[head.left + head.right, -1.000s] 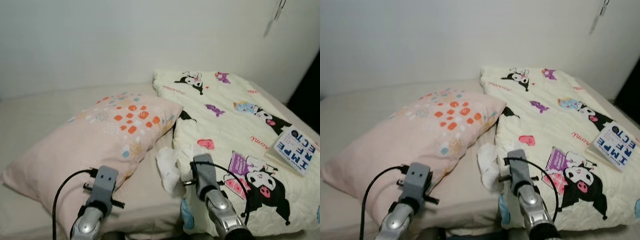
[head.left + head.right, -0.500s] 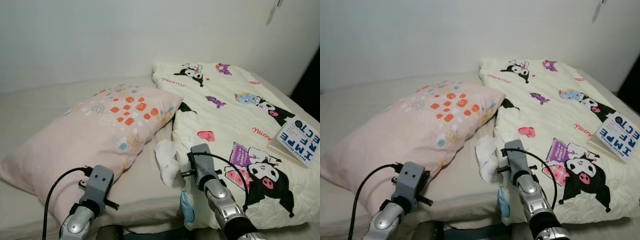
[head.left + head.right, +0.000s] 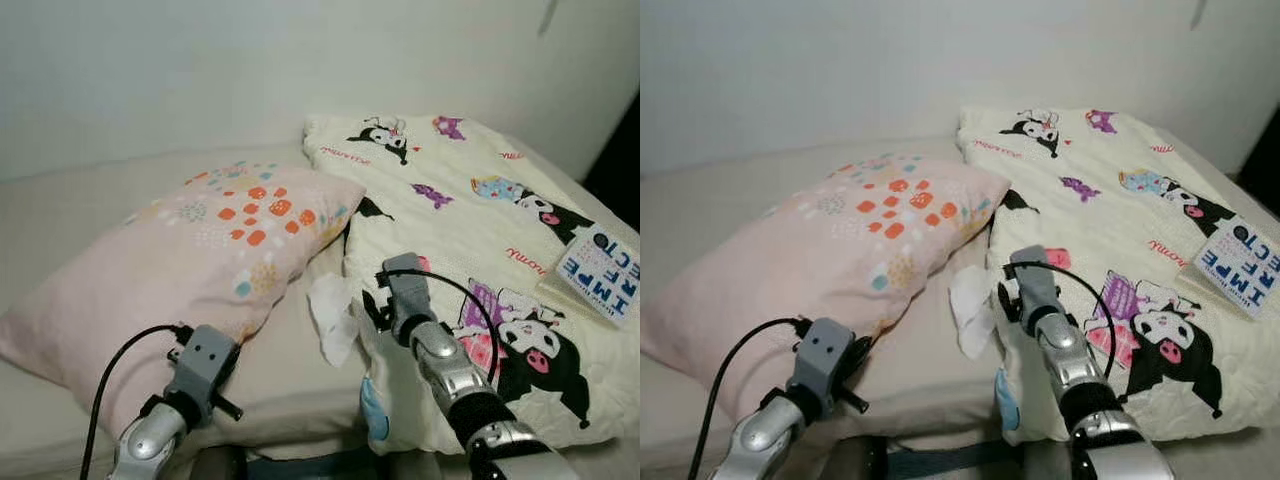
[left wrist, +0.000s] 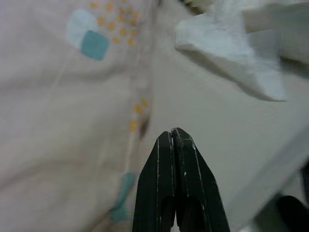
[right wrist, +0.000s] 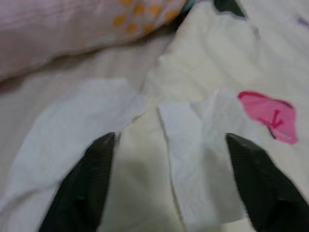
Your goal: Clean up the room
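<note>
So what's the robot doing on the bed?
It is tidying up. Its right tool is open over a white tissue lying at the blanket's edge, beside the pillow. It has not grabbed the tissue yet. The left tool is shut, down by the pillow. A book lies on the blanket.

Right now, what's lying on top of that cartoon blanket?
On the blanket: a book near its right edge, a white tissue at its left edge, below the open right claw. What lies beneath stays covered.

I am seeing a pink pillow dotted orange and teal, a cream blanket showing black-and-white cartoon figures, white tissue.
</note>
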